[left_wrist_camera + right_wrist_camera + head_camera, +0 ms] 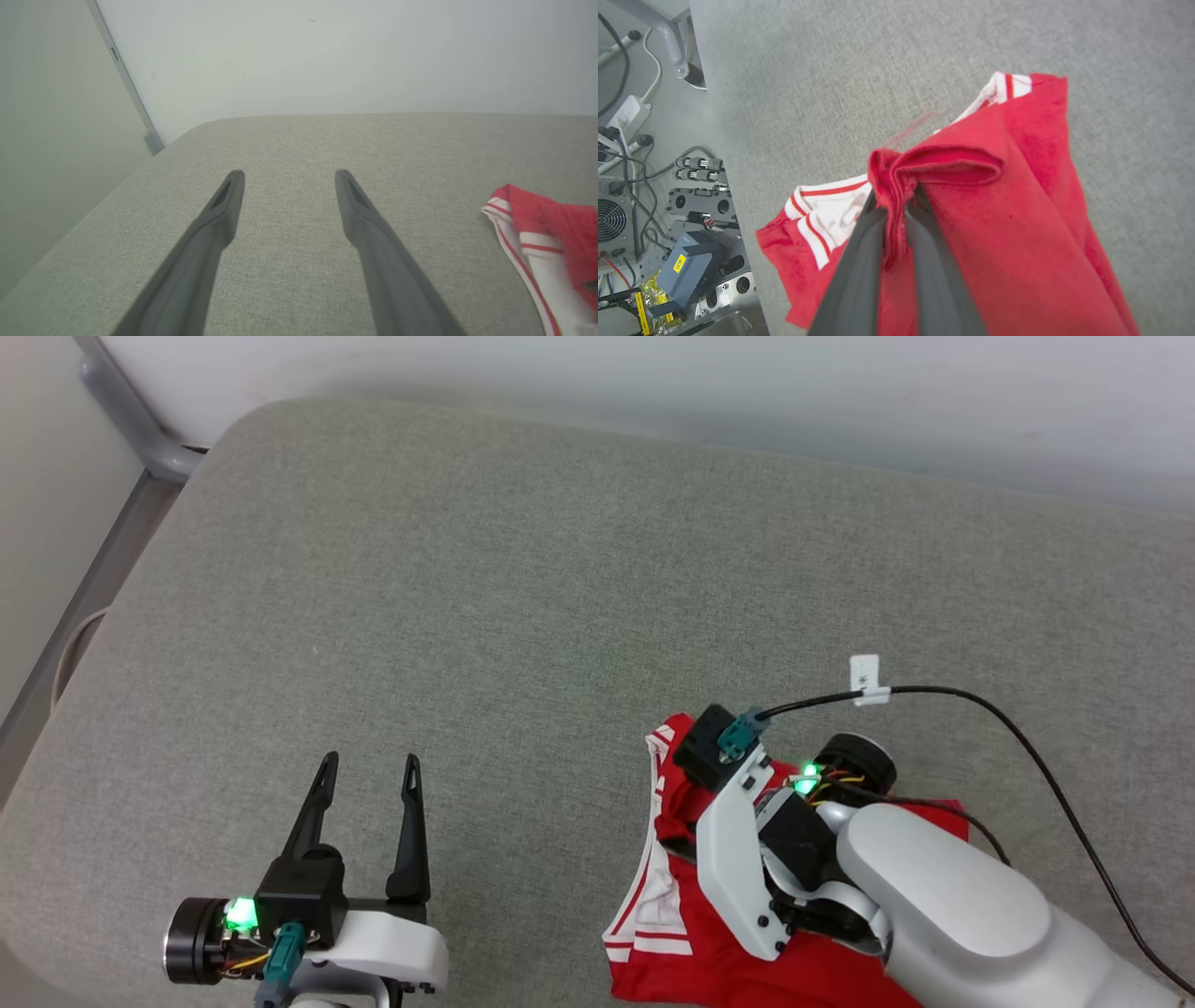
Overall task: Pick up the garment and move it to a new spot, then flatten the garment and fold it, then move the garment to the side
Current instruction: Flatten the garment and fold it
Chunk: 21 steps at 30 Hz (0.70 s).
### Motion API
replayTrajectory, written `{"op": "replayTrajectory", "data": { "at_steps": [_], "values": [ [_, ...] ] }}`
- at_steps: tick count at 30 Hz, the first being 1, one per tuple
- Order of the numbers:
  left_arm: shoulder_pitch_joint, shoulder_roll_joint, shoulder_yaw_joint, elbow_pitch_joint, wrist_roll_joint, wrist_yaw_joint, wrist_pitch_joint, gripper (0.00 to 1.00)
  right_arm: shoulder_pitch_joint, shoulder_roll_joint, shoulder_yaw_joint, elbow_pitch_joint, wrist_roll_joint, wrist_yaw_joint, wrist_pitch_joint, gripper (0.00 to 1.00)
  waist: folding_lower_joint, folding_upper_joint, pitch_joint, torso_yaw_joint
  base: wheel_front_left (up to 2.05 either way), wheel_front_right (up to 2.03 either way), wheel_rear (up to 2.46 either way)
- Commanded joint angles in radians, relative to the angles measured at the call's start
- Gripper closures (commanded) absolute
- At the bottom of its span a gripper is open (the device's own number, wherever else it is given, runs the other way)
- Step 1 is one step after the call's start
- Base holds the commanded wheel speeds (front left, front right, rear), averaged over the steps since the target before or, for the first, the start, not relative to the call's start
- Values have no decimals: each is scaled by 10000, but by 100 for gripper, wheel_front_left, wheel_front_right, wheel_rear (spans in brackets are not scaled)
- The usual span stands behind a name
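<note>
Left jaws spread, right jaws — clamped

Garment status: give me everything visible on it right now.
The garment is a red, knit-looking T-shirt with trim in red-and-white stripes. It is crumpled and partly doubled over, not flat, at the near right part of the grey fabric surface. The right gripper has its jaws shut on a bunched red fold. How much of the cloth is lifted cannot be told. The left gripper stands open, apart from it.
</note>
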Motion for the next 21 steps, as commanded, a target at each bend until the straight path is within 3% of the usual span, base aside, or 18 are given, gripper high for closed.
{"op": "replayTrajectory", "data": {
  "at_steps": [1, 9, 11, 12, 21],
  "values": [
    [-136, -31, -14, 20, -42, -28, -47, 0, -199, 111, 173, 341, 44, -8, -116, 100, -1, 0, 85, 56, 0, 0, 0],
    [-233, -81, -18, 93, -56, 9, -47, 0, -295, 392, 925, 1831, 307, -12, -597, 100, -1, 0, 157, 101, 0, 0, 0],
    [-137, -92, 17, 109, -49, 35, -47, 0, -341, 394, 962, 1824, 490, -12, -910, 52, -1, 0, 75, 37, 0, 0, 0],
    [-69, -93, 36, 120, -38, 33, -47, 0, -384, 346, 897, 1745, 587, -12, -1149, 0, -1, 0, 11, 2, 0, 0, 0],
    [363, 15, 246, 75, 91, 48, -47, 0, 5, -978, 202, 210, 709, -10, -2845, 0, -1, 0, -700, -571, 0, 0, 0]
  ]
}}
